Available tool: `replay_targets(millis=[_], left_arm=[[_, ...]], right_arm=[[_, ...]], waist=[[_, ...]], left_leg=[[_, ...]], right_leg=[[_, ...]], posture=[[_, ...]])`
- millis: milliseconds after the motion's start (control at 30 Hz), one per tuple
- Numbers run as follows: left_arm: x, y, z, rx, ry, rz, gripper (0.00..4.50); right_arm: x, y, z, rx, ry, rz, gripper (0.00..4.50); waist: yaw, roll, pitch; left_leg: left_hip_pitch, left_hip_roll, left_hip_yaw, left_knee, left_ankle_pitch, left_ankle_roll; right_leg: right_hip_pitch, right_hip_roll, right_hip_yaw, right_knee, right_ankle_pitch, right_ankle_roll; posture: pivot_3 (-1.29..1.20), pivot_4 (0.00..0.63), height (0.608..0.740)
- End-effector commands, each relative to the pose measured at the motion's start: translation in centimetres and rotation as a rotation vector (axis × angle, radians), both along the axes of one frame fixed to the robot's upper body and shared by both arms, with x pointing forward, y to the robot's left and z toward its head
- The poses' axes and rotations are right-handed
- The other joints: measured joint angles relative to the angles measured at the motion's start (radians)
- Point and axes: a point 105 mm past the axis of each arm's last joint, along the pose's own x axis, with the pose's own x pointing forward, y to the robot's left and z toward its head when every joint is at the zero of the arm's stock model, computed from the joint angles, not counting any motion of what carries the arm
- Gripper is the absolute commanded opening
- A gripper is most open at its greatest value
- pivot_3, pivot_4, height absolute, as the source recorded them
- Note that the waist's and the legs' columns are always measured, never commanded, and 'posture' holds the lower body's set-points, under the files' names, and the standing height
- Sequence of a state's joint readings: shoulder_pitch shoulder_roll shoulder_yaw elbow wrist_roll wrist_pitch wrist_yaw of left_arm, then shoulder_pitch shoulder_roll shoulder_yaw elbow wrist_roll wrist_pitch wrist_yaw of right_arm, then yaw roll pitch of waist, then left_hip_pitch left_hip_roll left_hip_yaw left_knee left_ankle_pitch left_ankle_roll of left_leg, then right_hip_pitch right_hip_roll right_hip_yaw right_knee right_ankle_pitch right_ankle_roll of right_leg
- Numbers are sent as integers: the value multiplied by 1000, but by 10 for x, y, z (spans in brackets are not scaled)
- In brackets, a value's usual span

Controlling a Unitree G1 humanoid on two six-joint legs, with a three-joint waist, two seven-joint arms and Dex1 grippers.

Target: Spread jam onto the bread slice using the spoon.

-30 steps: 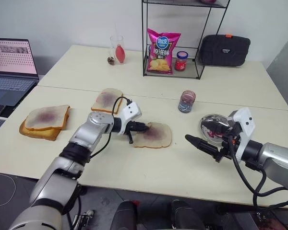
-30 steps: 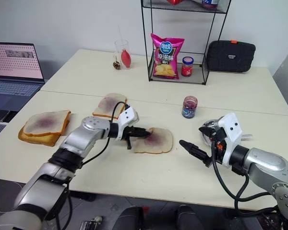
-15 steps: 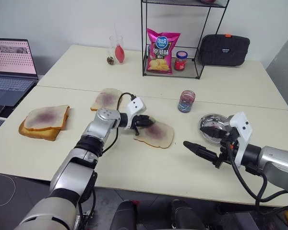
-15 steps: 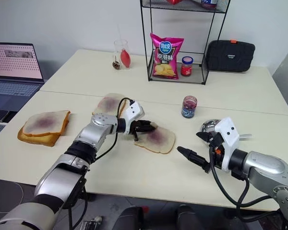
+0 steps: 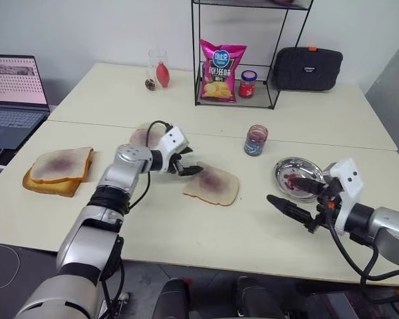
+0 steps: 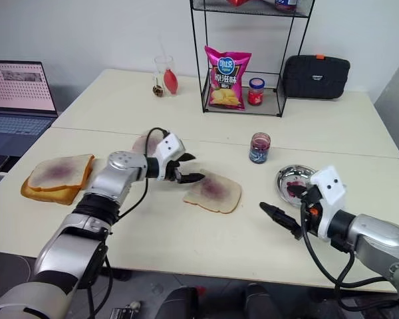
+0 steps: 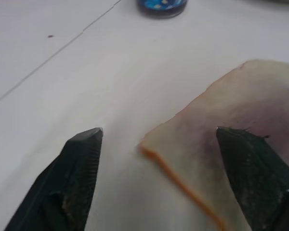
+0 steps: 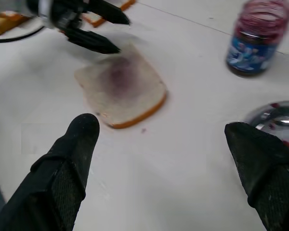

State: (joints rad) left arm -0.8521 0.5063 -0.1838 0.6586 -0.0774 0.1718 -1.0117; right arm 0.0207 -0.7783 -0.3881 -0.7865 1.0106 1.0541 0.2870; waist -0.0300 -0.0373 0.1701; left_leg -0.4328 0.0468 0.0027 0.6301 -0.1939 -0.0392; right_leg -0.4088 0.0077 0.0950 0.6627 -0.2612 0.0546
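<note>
The bread slice (image 5: 211, 185) lies flat at the middle of the near table, a purple-brown stain across it. My left gripper (image 5: 188, 163) hovers open just off its left corner, touching nothing; in the left wrist view that corner of the bread slice (image 7: 216, 149) sits between the two fingertips (image 7: 89, 144). My right gripper (image 6: 287, 199) stands open and empty to the right of the slice, in front of a metal bowl (image 5: 284, 169) smeared with red jam. The glass jar of jam (image 5: 255, 140) stands behind the bowl. I cannot make out the spoon.
A stack of slices (image 5: 56, 171) sits at the left; another stained slice (image 5: 141, 135) lies behind my left arm. A laptop (image 5: 13, 93) is at far left. On the back table stand a glass (image 5: 161, 68), a wire shelf holding a chip bag (image 5: 221, 61) and a red-lidded jar (image 5: 247, 84), and a black bag (image 5: 307, 68).
My left gripper was shut on the slice's left edge; it has let go, opened wide and drawn back to the left. The slice now lies flat. The right gripper drifted slightly right.
</note>
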Motion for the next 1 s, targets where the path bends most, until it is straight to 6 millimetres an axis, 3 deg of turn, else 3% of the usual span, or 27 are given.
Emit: replay_targets(millis=[33, 167, 267, 333, 400, 600, 800, 1000], left_arm=[[-8, 3, 45, -57, -130, -25, 4462], [-48, -30, 75, -194, -149, -228, 4462], [-65, -47, 87, -260, -134, -290, 4462], [-83, -58, 85, -265, -93, -368, 4462], [-101, -67, 71, -226, -39, -435, 4462], [-98, -76, 51, -197, -43, -396, 4462], [-98, -76, 46, -200, -54, -374, 4462], [-100, -77, 46, -209, -61, -345, 4462]], right_arm=[[-3, -20, 12, 65, -54, -122, 4500], [1, -55, 3, 179, -27, -377, 4500], [1, -79, -6, 276, 9, -539, 4500], [1, -91, -11, 381, 31, -622, 4500], [6, -100, -26, 504, 97, -700, 4500], [41, -120, -44, 748, 166, -756, 4500], [78, -117, -40, 860, 166, -687, 4500], [94, -111, -57, 869, 213, -671, 4500]], waist=[[0, 0, 0], [1, 0, 0], [3, 0, 0], [-1, 1, 0], [-8, 2, -1], [-28, 5, 0], [-30, 5, 0], [-24, 6, 0]], left_leg=[[0, 0, 0, 0, 0, 0], [0, 1, 0, 0, 0, 0], [0, 0, 0, 1, 0, 0], [1, 0, 1, 1, 0, 0], [2, 0, 1, 1, 0, 0], [7, 0, 2, 0, 2, 3], [7, 0, 3, 0, 3, 6], [5, 0, 2, -2, 3, 6]], right_leg=[[0, 0, 0, 0, 0, 0], [0, 0, 0, 0, 0, 0], [1, -2, 0, 0, 0, 0], [1, -1, 1, 1, 0, 0], [2, -1, 1, 1, 0, 0], [4, 1, 4, 2, 1, -4], [4, 1, 4, 2, 2, -6], [3, 2, 2, 1, 3, -3]], posture=[[0, 150, 740], [0, 150, 740], [0, 150, 740], [0, 150, 740], [0, 150, 740], [0, 150, 740], [0, 150, 740], [0, 150, 740]])
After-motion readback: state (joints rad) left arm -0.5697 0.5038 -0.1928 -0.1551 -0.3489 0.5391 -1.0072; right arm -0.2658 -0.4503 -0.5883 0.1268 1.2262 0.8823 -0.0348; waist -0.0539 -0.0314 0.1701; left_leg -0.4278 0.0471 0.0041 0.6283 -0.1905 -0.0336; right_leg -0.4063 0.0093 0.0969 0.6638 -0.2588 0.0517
